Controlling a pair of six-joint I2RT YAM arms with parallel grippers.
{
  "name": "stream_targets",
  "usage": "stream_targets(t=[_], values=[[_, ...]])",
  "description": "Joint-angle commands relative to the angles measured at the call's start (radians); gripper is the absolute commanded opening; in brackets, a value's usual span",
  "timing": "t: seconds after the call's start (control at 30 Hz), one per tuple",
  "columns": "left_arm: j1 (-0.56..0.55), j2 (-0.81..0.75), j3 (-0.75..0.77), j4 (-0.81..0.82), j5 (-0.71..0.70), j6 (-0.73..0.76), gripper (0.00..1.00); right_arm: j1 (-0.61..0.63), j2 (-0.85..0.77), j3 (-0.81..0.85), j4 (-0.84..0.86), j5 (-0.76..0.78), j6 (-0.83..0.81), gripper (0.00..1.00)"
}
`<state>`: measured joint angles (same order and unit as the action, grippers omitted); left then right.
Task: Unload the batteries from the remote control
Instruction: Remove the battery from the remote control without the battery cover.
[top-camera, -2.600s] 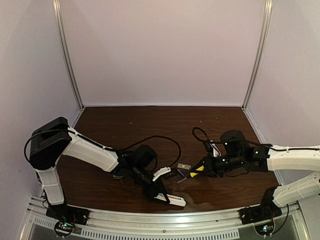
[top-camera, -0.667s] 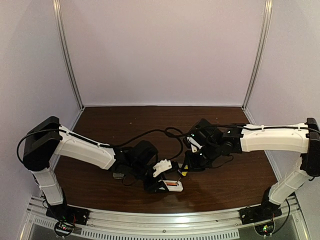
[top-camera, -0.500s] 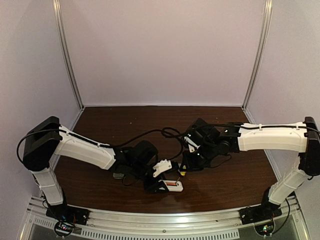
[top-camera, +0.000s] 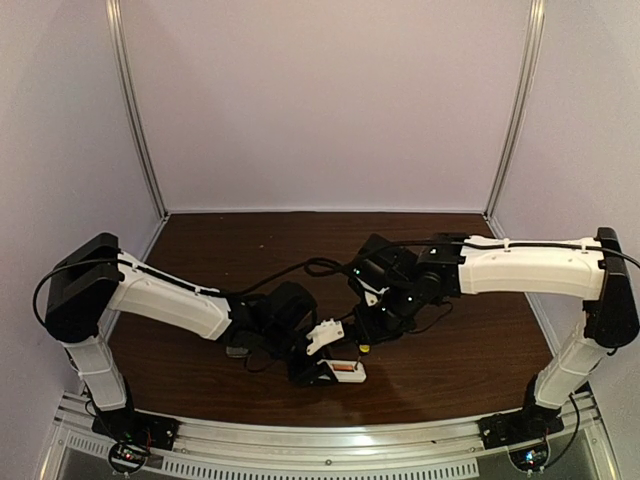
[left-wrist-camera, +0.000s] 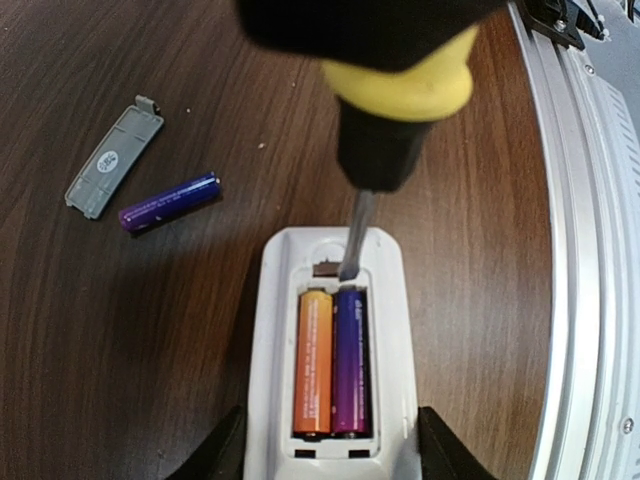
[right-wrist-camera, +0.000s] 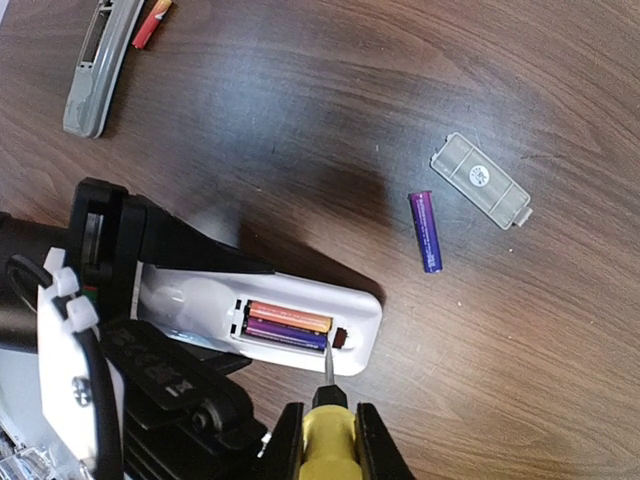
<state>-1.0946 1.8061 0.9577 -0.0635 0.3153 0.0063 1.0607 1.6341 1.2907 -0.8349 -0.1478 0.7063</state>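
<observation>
Dark wood table (top-camera: 250, 240), lilac walls (top-camera: 320, 100). Orange battery (left-wrist-camera: 313, 360) and purple battery (left-wrist-camera: 349, 360) sit side by side in the white remote (left-wrist-camera: 275, 350), which the left gripper (left-wrist-camera: 330, 462) clamps; loose purple battery (left-wrist-camera: 170, 201) at its ten o'clock. Right gripper (right-wrist-camera: 328, 440) pinches the screwdriver (left-wrist-camera: 400, 100)

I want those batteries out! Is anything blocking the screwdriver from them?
Nothing visible does. The grey cover lies off on the table, the orange battery and purple battery sit bare in the remote, and the screwdriver points at their end.
</observation>
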Motion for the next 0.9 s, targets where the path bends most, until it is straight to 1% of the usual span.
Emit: stream_targets(t=[0.0,0.43,0.67,0.73,0.87], values=[[-0.001,-0.013,-0.011,-0.037,-0.044,-0.002,0.0,0.014,0.006,0.044,-0.071,0.034,-0.01,0.0],[-0.006,-0.016,-0.014,-0.036,-0.039,-0.002,0.0,0.026,0.038,0.044,0.04,0.038,0.015,0.0],[-0.008,-0.016,-0.02,-0.029,-0.039,-0.002,0.0,0.026,0.035,0.052,0.039,0.054,0.017,0.0],[-0.008,-0.016,-0.022,-0.027,-0.038,-0.03,0.0,0.026,0.025,0.052,0.037,0.065,0.018,0.0],[-0.007,-0.015,-0.028,-0.022,-0.036,-0.032,0.0,0.027,0.011,0.062,0.026,0.088,0.018,0.0]])
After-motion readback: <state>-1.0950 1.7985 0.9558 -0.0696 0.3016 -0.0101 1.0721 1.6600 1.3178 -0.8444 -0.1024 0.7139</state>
